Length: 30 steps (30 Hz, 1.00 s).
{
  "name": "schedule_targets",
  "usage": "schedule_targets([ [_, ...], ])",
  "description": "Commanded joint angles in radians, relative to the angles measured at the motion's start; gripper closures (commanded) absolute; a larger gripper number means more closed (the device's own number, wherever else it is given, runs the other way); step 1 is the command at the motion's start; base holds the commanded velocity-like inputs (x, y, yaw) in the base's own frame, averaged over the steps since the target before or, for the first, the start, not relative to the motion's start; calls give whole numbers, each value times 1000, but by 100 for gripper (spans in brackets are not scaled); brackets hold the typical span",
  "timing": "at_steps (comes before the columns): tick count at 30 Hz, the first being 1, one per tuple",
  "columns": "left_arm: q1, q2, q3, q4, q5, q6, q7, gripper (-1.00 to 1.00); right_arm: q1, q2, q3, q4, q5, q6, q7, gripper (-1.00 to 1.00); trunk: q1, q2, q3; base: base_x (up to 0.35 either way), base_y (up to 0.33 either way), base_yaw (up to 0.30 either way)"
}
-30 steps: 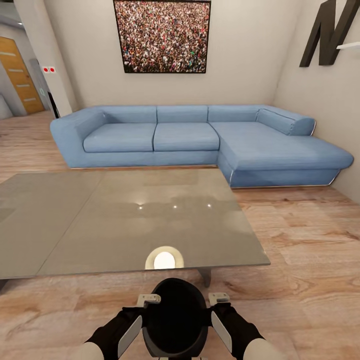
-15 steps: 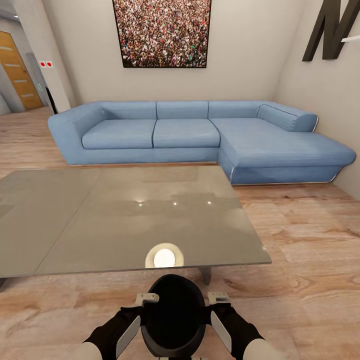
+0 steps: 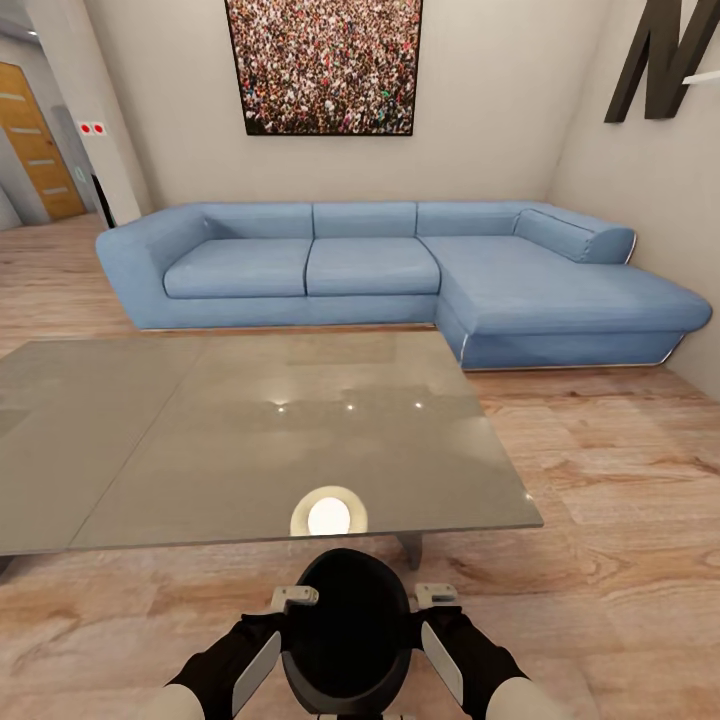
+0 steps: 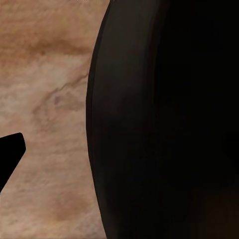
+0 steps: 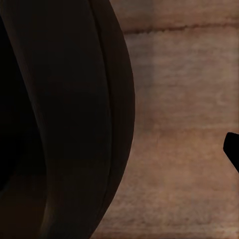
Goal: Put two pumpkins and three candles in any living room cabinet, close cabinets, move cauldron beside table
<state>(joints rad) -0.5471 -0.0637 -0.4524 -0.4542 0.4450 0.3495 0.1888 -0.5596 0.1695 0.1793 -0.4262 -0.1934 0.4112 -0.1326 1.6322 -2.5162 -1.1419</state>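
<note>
The black cauldron (image 3: pixel 348 625) sits between my two arms, just in front of the near edge of the glossy grey coffee table (image 3: pixel 200 440), over the wood floor. My left gripper (image 3: pixel 296 600) grips its left rim and my right gripper (image 3: pixel 436 595) grips its right rim. The left wrist view has the cauldron's dark wall (image 4: pixel 164 124) close up, with one black fingertip (image 4: pixel 10 149) outside it. In the right wrist view the same wall (image 5: pixel 59 119) curves past another fingertip (image 5: pixel 233 149). I cannot tell whether the pot touches the floor. Pumpkins, candles and cabinet are out of view.
A blue corner sofa (image 3: pixel 400 270) stands behind the table against the back wall, under a large crowd picture (image 3: pixel 325 65). A grey table leg (image 3: pixel 408 548) angles down just beyond the cauldron. Open plank floor (image 3: pixel 610 520) lies to the right, and a wooden door (image 3: pixel 35 140) is far left.
A second ago the whole view shifted slightly as the camera moved nearer the table. Over the last half second nothing has moved, and both grippers keep their hold.
</note>
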Motion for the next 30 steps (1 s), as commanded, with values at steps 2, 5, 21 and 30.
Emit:
schedule_targets([
  [2,-1,1,-8,-2,11,3,9,-100,0,-1,8,-2,-11,5,-9,-100,-1,0,3,0,0,0],
  [5,-1,1,-8,-1,11,3,10,-100,0,-1,8,-3,-11,5,-9,-100,-2,1,15,0,0,0],
  [21,-1,1,-8,-1,11,3,10,-100,0,-1,8,-2,-11,5,-9,-100,-9,4,76,0,0,0],
  [30,-1,1,-8,-1,11,3,10,-100,0,-1,8,-2,-11,5,-8,-100,-13,6,111,0,0,0],
])
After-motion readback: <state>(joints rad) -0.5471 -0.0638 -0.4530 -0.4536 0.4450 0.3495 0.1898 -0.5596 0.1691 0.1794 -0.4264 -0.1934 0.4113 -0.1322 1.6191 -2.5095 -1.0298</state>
